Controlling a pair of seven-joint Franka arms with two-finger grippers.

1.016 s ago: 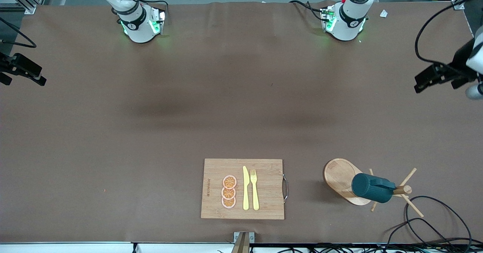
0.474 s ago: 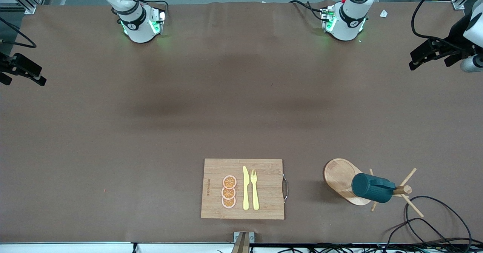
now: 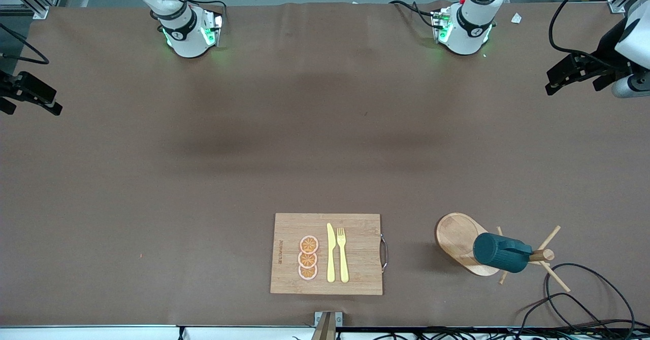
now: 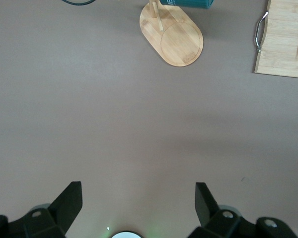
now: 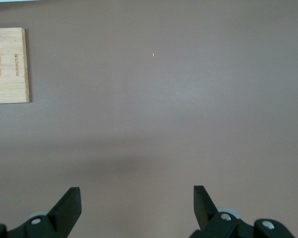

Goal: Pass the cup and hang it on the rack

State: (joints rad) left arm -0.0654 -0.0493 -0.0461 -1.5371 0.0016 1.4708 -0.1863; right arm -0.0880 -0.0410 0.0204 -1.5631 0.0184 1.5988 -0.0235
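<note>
left claw (image 3: 556,78) drifted toward base, open, empty; right claw (image 5: 136,208) open, empty; cup (image 3: 500,252) on rack (image 3: 457,236).

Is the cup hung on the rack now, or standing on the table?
Hung. The cup lies on its side up on the rack, against the post and pegs, above the oval base. Neither gripper is near it.

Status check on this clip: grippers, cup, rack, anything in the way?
Left gripper and right gripper open, empty, over bare table. Cup hanging on rack. Cutting board beside rack, not in the way.
</note>
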